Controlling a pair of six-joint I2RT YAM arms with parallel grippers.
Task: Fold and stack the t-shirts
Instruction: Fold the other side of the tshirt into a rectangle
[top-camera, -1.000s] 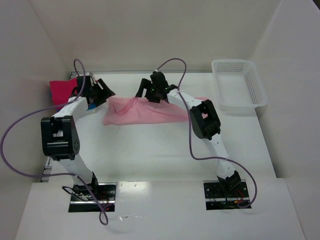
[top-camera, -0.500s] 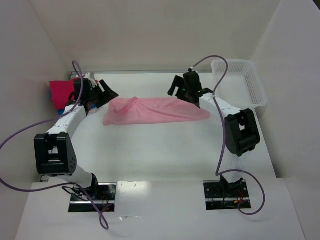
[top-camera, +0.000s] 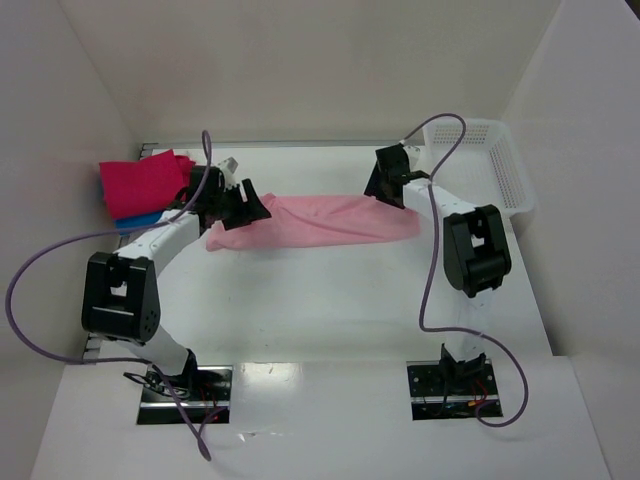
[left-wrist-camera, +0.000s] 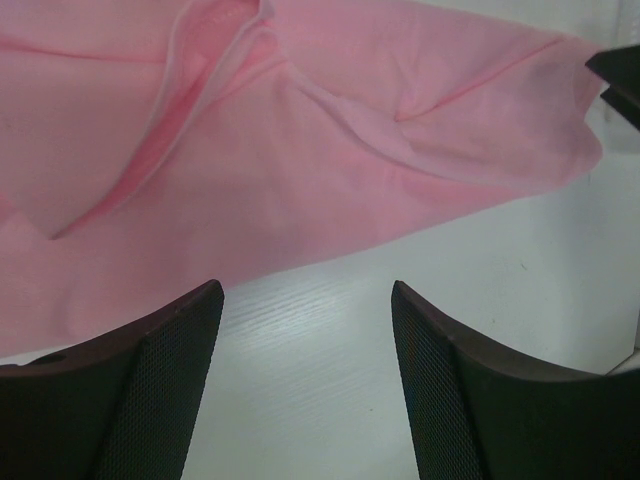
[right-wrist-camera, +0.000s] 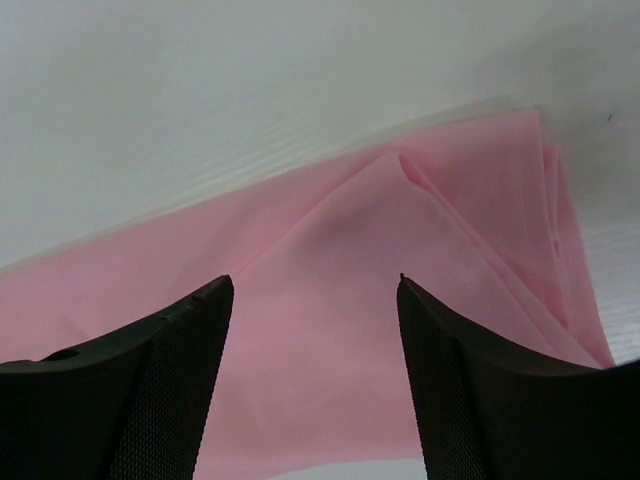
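1. A white bench (top-camera: 330, 300) with faint grain spans the view
2. A plain off-white left wall (top-camera: 50, 130), back wall (top-camera: 320, 70) and right wall (top-camera: 590, 170) close it in
3. Light is soft and even

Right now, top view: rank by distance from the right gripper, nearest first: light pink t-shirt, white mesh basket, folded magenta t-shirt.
1. light pink cloth t-shirt: mid-table, its right end under the right gripper.
2. white plastic mesh basket: just to the right, far right corner.
3. folded magenta t-shirt: across the table, far left.
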